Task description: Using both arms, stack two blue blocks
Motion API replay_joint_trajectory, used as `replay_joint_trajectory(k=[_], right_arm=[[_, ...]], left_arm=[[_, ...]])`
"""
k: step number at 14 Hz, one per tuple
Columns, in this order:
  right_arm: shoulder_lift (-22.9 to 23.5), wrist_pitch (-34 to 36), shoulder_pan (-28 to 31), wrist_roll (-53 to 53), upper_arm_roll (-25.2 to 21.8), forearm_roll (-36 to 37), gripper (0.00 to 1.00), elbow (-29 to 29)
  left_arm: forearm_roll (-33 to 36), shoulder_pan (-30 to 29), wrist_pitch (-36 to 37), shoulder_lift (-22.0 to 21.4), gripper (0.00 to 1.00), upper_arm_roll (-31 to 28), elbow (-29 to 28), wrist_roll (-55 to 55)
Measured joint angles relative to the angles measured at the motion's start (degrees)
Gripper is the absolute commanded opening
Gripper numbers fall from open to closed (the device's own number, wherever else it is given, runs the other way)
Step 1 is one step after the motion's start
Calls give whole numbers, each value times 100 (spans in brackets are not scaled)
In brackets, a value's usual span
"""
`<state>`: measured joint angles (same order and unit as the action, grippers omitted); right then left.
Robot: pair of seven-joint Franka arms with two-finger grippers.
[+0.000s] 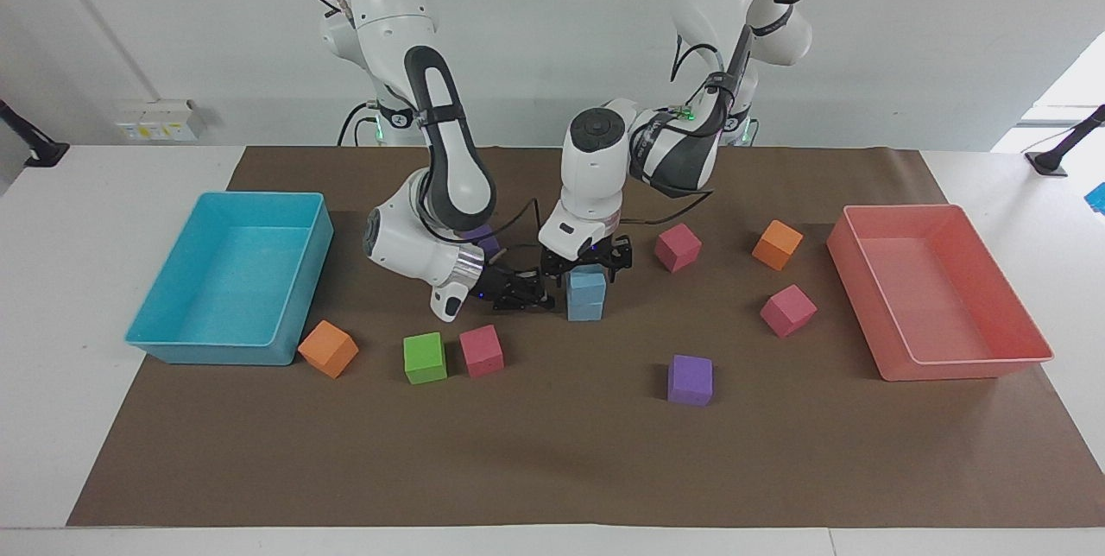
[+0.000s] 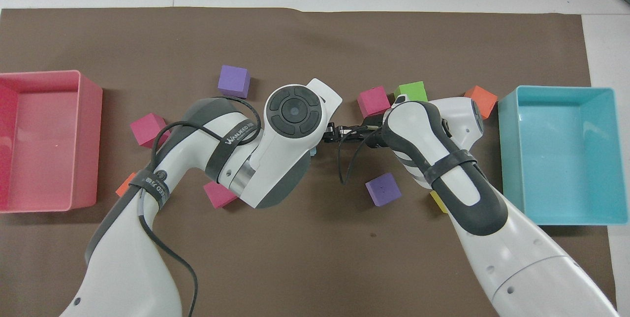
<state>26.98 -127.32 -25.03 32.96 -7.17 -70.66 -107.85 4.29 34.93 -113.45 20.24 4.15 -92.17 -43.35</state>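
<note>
Blocks, two blue blocks (image 1: pixel 586 296) stacked directly beneath the released left gripper (image 1: pixel 586 265), just beside the clenched, empty right gripper (image 1: pixel 525 291) resting low.

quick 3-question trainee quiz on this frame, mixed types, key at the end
1. True or false: one blue block sits on top of the other blue block.
2. Which gripper is open directly over the blue stack? A) left gripper B) right gripper C) neither
3. Fill in: the cube lying right beside the green cube, toward the left arm's end of the table, is ____.

Key
1. True. The two sit stacked on the brown mat.
2. A. Its fingers stand apart above the upper block; the right gripper is shut, low beside the stack.
3. Pink: the pink cube.
</note>
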Motion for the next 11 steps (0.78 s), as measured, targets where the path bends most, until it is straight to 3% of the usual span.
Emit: replay_joint_trajectory(k=[3, 7, 8, 11], right_arm=[[-130, -8, 9, -223, -35, 374, 0, 53], [-444, -11, 48, -975, -111, 1909, 0, 140], [-519, -11, 70, -1209, -117, 2435, 5, 166], [-713, 5, 175, -1954, -134, 3930, 72, 309]], left_arm=[[0, -60, 480, -366, 100, -36, -120, 195], [0, -533, 524, -1228, 100, -64, -939, 1212], [-1, -716, 547, -1484, 100, -71, -1112, 1519], [-7, -1239, 859, -2016, 100, -93, -1294, 2377]])
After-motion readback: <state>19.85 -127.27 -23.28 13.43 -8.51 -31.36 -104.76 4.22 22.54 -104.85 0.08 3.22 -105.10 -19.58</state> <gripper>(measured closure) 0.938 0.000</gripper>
